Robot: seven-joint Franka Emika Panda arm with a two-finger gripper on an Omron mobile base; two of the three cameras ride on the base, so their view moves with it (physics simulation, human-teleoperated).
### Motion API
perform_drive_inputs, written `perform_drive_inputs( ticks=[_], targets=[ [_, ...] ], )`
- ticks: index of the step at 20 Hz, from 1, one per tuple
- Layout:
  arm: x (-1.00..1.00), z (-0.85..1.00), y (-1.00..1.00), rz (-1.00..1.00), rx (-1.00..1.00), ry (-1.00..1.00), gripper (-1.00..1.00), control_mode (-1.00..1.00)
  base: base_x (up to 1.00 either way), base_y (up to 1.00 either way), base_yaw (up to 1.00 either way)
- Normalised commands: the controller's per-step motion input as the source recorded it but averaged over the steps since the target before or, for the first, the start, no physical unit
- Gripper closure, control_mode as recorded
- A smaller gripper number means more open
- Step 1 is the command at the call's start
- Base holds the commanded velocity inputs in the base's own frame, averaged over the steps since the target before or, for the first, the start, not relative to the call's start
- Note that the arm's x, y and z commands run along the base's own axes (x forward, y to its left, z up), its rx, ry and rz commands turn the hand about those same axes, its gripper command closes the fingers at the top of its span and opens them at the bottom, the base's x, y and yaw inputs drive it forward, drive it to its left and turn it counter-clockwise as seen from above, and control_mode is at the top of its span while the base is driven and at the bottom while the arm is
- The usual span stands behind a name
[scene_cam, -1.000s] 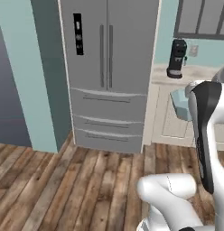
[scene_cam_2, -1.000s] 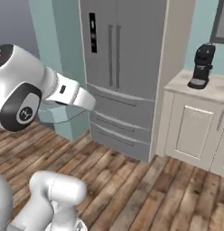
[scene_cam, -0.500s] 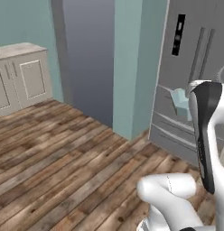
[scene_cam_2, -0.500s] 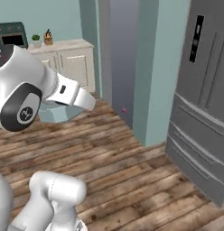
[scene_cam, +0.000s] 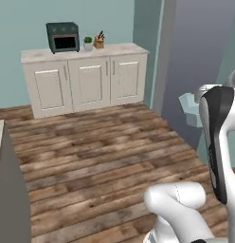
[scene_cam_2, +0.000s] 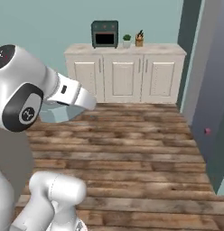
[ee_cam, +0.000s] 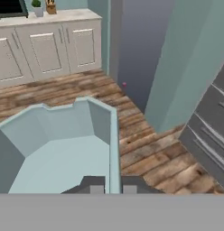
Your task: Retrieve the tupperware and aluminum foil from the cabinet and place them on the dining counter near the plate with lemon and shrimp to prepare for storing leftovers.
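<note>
The base has swung from the fridge toward a sideboard (scene_cam: 86,76). The gripper (ee_cam: 109,187) stays clenched on the tupperware (ee_cam: 59,149) wall. Delivery to the dining counter likely remains.

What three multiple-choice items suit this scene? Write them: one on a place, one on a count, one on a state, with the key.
1. Where is the dark green boxy toaster oven?
A. on the wooden plank floor
B. on top of the cream low sideboard
C. inside a tub

2. How many panelled doors does the sideboard show?
A. two
B. three
C. five

3. What is the state of the pale blue-grey plastic tub?
A. lying on the floor
B. standing on the oven
C. gripped by its wall

Key: 1 B, it stands at the top's left end. 2 B, three doors side by side. 3 C, the fingers straddle its wall, above the floor.
</note>
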Motion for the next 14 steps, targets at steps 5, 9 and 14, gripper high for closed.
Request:
perform_drive_inputs(
  ticks=[5,9,14],
  targets=[
    [0.0,0.0,0.0,0.0,0.0,0.0,1.0,1.0,0.96,0.0,0.71],
    [0.0,0.0,0.0,0.0,0.0,0.0,1.0,1.0,1.0,-0.01,0.67],
    [0.0,0.0,0.0,0.0,0.0,0.0,1.0,1.0,1.0,-0.15,0.62]
  ],
)
